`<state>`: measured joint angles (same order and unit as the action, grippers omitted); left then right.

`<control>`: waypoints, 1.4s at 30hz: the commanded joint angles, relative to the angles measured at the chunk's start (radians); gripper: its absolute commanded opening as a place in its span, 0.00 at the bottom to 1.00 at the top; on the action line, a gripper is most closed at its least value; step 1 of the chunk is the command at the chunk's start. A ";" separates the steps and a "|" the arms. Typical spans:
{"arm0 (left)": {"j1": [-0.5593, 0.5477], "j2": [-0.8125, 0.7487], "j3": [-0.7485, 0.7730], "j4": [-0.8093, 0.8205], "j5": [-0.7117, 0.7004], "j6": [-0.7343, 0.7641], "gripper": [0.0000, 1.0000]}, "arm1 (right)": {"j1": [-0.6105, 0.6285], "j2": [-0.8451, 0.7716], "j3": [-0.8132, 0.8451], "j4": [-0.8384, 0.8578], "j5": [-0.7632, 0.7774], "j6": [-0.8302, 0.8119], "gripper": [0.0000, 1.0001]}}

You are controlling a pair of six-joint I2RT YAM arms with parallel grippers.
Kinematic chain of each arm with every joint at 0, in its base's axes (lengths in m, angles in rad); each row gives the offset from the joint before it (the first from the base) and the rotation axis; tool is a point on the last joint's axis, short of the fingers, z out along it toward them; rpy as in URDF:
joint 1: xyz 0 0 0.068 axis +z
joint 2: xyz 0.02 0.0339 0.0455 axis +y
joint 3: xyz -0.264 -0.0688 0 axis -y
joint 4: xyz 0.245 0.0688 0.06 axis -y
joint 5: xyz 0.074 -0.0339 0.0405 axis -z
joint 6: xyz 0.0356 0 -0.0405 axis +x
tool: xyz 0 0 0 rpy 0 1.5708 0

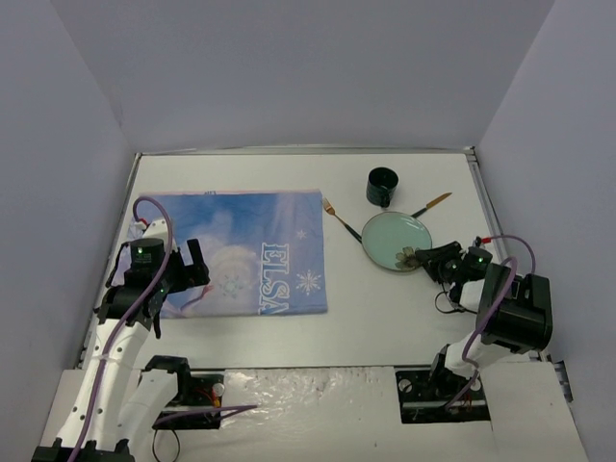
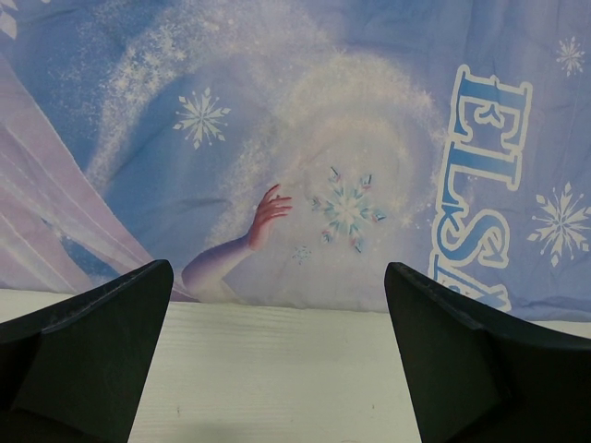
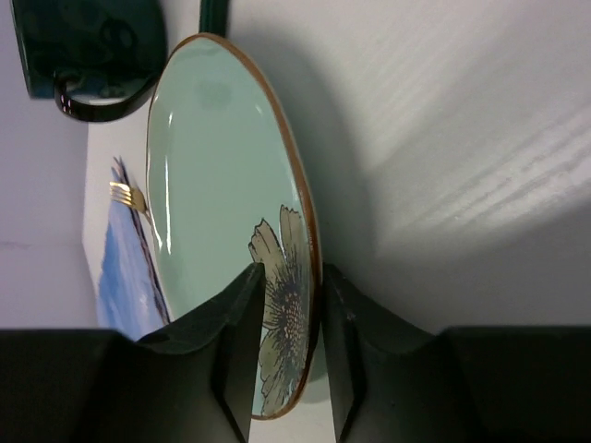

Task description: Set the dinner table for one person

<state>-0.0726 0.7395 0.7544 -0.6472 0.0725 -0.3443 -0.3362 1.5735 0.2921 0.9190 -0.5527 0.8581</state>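
Astride the plate (image 3: 212, 166) rim, right fingers (image 3: 238, 355); dinner table (image 3: 462, 138) open beyond.

Placemat (image 1: 241, 241) lies flat on the left half of the dinner table (image 1: 385, 318); plate (image 1: 390, 236) sits on the right half, apart from it. Fork (image 1: 341, 220) lies between them, handle end at the plate's left rim. Mug (image 1: 382, 186) stands just behind the plate, knife (image 1: 432, 204) behind-right; the plate's near-right rim sits between the right gripper's (image 3: 288, 286) fingers.
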 commanded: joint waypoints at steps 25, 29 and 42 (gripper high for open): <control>-0.015 0.070 0.183 -0.024 -0.012 -0.026 0.97 | 0.168 -0.517 0.334 -0.442 -0.116 0.083 0.00; -0.015 0.095 0.280 -0.085 -0.008 -0.028 0.97 | 0.412 -0.421 0.412 -0.366 -0.035 0.123 0.00; -0.013 0.035 0.271 -0.117 -0.040 -0.001 0.97 | 0.902 0.179 0.895 -0.187 -0.006 0.117 0.00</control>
<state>-0.0841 0.8056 1.0491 -0.7863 0.0556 -0.3588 0.5094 1.6608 0.9546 0.4939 -0.5312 0.9535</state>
